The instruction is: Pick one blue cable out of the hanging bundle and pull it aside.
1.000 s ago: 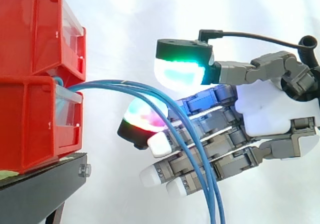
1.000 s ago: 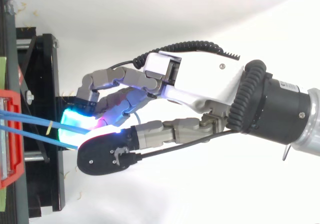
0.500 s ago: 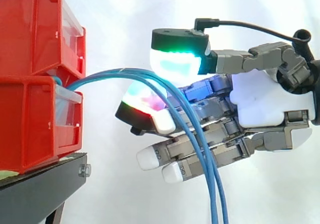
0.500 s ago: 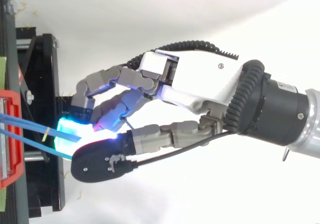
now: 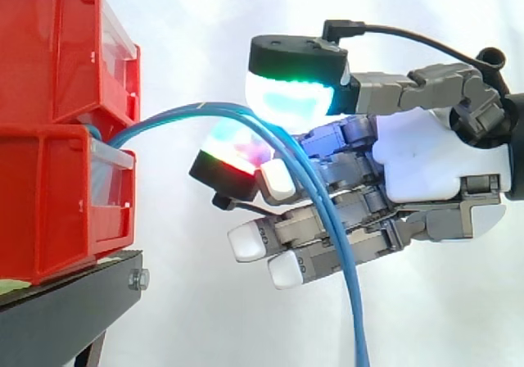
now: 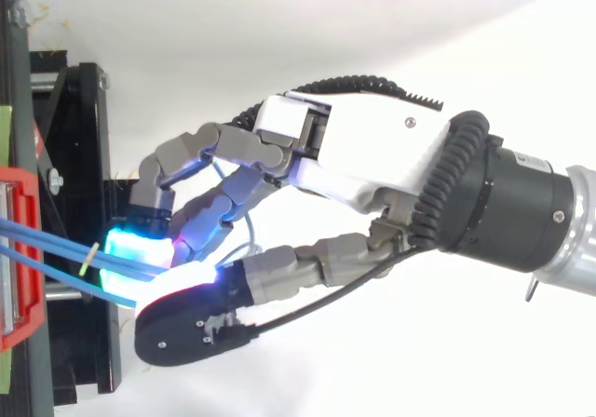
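Note:
Several thin blue cables (image 5: 164, 121) leave the gap between the two red bins, arch to the right and hang down together (image 5: 357, 334). My hand (image 5: 426, 162) reaches in from the right. Its thumb pad (image 5: 291, 97) glows green just above the arch, and a red-glowing finger pad (image 5: 233, 156) sits right under it. The cables run between the two pads, pinched there. From above, the blue cables (image 6: 56, 249) end between a cyan pad (image 6: 140, 249) and the thumb (image 6: 186, 322) of my hand (image 6: 354, 152). The other fingers are curled below, behind the hanging strands.
Two stacked red bins (image 5: 49, 56) stand on a black stand (image 5: 65, 318) at the left, close to my fingertips. In the top view the stand (image 6: 70, 156) and a red bin edge (image 6: 19, 249) line the left side. A white curtain lies behind.
The thumb and finger pads have closed together on the cables. The arch has risen, and the hanging strands have drawn into one bunch. The fingers have curled further.

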You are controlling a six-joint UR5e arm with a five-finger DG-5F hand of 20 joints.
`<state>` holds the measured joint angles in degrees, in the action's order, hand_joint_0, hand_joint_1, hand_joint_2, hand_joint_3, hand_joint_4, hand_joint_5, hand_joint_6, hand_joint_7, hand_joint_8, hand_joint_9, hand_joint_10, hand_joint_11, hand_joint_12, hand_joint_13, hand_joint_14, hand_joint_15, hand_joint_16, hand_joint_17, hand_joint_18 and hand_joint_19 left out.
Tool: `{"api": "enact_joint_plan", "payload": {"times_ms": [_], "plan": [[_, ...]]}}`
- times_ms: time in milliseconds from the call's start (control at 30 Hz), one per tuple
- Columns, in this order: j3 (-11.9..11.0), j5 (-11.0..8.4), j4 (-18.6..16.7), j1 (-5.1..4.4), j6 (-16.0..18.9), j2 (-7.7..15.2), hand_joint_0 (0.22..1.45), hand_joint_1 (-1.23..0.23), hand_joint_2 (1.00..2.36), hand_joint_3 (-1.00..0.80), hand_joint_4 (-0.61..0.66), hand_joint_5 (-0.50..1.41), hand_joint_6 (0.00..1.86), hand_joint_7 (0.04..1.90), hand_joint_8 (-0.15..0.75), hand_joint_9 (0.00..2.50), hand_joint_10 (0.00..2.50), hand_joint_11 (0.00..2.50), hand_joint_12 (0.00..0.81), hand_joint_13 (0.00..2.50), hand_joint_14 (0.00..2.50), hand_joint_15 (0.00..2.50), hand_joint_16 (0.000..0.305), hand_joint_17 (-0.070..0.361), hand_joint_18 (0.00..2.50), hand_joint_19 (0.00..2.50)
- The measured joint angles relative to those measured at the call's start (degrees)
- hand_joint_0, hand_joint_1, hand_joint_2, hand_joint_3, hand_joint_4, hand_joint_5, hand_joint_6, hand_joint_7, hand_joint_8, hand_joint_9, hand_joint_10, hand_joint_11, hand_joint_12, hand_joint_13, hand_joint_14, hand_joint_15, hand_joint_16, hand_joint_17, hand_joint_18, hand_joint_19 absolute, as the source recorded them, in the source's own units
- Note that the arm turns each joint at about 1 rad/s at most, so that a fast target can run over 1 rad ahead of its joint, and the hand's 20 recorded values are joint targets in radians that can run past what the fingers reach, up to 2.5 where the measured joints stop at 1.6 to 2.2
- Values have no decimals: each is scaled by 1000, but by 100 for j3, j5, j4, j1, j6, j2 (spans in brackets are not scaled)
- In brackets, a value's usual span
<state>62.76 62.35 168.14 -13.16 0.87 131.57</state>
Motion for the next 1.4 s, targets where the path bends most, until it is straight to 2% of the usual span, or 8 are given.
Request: {"api": "enact_joint_plan", "payload": {"times_ms": [100, 267, 533, 700, 800, 900, 1067, 1400], "plan": [[0, 3, -1, 10, 0, 0, 552, -621, 1000, -500, 109, -90, 904, 946, 281, 1172, 27, 613, 425, 777, 18, 425, 54, 122, 607, 576], [0, 4, 2, 14, 0, 0, 571, -539, 1004, -443, 100, -81, 898, 973, 284, 1210, 25, 625, 425, 795, 18, 435, 54, 121, 624, 596], [0, 5, 12, 22, 57, 0, 595, -756, 1009, -21, 80, -74, 908, 963, 335, 1212, 24, 625, 477, 879, 17, 445, 66, 149, 756, 534], [0, 8, 1, 24, 92, -2, 635, -855, 1004, 87, -45, -75, 916, 1018, 329, 1211, 24, 630, 469, 886, 19, 446, 66, 149, 765, 533], [0, 12, -2, 30, 96, -1, 696, -883, 1004, 132, -192, -92, 937, 1183, 302, 1168, 24, 628, 442, 868, 18, 452, 61, 136, 717, 550], [0, 13, 2, 35, 97, 0, 680, -865, 1007, 98, -200, -98, 945, 1087, 293, 1161, 26, 629, 434, 869, 18, 454, 60, 136, 716, 558], [0, 16, -3, 40, 97, -3, 595, -783, 1015, -190, 27, -87, 915, 949, 284, 1146, 26, 599, 429, 836, 20, 463, 58, 130, 677, 584], [0, 19, -39, 42, 97, -2, 530, -620, 1004, -444, 50, -86, 906, 926, 281, 1136, 24, 588, 428, 820, 19, 474, 56, 126, 642, 609]]}}
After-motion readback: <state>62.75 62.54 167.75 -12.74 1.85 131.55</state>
